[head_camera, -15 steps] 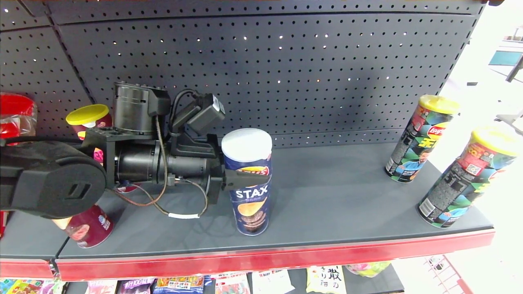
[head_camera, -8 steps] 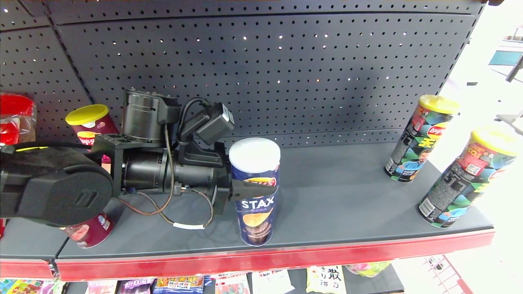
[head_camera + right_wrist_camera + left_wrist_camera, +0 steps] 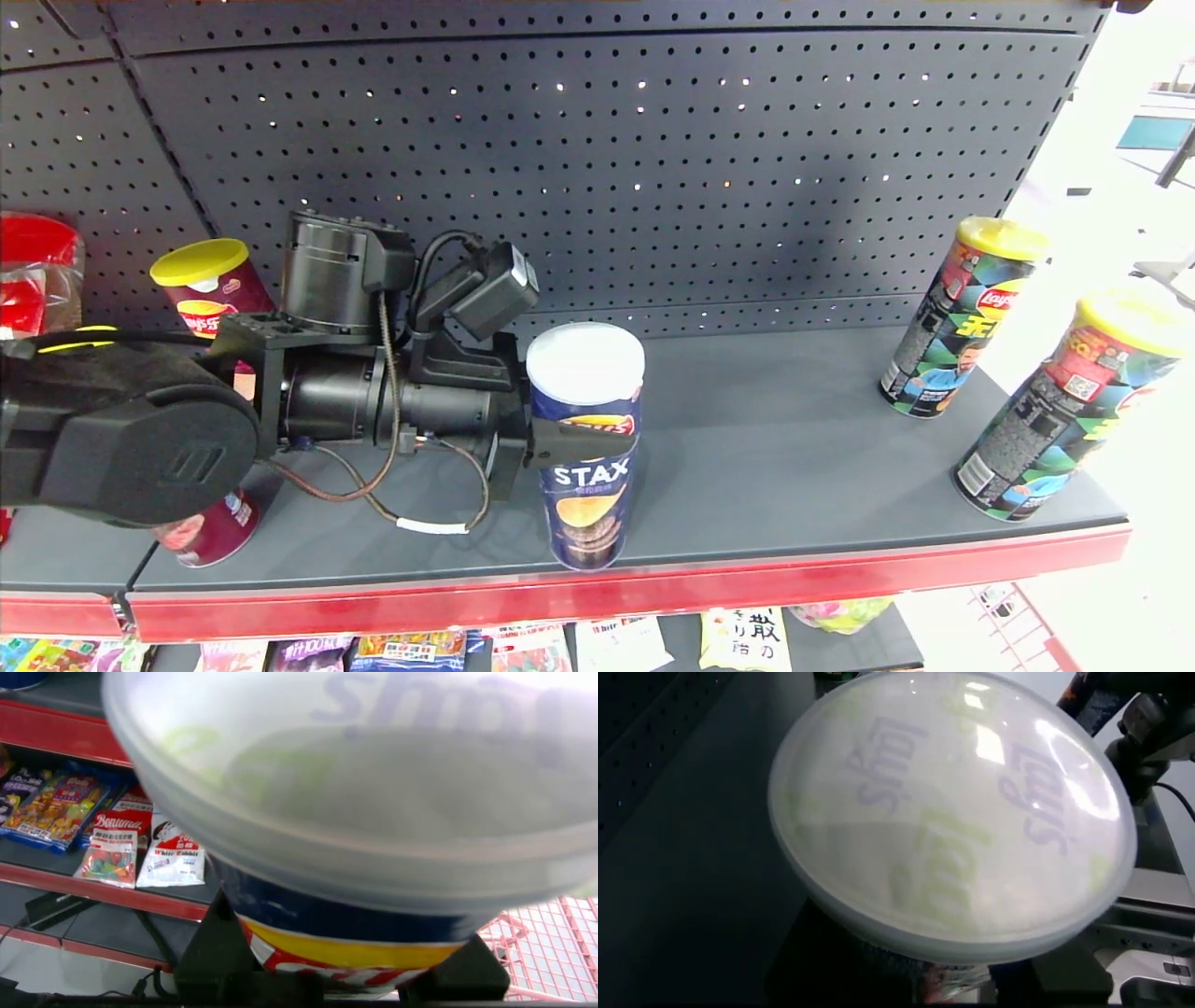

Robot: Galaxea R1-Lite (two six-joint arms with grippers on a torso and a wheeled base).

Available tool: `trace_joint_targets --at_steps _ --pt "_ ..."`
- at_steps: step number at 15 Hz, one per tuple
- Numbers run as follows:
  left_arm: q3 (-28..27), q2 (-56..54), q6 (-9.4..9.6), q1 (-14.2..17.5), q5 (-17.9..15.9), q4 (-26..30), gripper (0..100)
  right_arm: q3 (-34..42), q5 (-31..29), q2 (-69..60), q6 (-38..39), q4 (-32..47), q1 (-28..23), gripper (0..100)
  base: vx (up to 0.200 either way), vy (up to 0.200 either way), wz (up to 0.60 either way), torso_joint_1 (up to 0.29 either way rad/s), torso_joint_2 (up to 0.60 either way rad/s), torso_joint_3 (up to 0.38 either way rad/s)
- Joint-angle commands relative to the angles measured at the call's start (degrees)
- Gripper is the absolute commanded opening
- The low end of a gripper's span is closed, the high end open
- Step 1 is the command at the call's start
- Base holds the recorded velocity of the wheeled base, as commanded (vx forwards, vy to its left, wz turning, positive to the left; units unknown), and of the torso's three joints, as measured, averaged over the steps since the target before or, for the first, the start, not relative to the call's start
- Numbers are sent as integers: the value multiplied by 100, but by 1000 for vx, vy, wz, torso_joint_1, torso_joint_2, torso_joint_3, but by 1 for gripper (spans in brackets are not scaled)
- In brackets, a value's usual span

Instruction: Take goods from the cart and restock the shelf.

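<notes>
A tall blue chips can (image 3: 586,467) with a white lid is upright near the front edge of the grey shelf (image 3: 794,457). My left gripper (image 3: 581,435) is shut on its upper half, coming in from the left. I cannot tell whether the can's base rests on the shelf. In the left wrist view the same can's lid (image 3: 952,812) hides the fingers. In the right wrist view my right gripper (image 3: 341,966) is shut on a second blue can (image 3: 318,924) with a clear lid, held in front of the lower shelves.
Two yellow-lidded cans (image 3: 962,317) (image 3: 1064,401) stand at the shelf's right end. Two maroon cans (image 3: 210,289) (image 3: 201,527) are behind and under my left arm. A pegboard wall (image 3: 607,168) backs the shelf. Snack packs (image 3: 747,635) (image 3: 112,831) fill the lower shelf.
My left arm has carried the blue can to the right and down, closer to the shelf's front edge. Most of that move came in the first half second.
</notes>
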Motion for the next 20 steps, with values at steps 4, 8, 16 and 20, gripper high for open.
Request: trace_joint_targets --at_steps 4,8,16,20 --pt "43 3 -16 -3 87 8 100 0 3 4 -4 8 0 0 0 0 0 0 0 0" --pt "465 -287 -33 33 158 8 100 -52 65 22 -12 25 26 0 0 0 0 0 0 0" --pt "1827 -1491 -25 701 167 17 100 -1740 1260 2421 -21 -1 53 0 0 0 0 0 0 0" --pt "2724 -2238 -25 780 298 8 100 -3014 1550 4179 -30 -36 413 0 0 0 0 0 0 0"
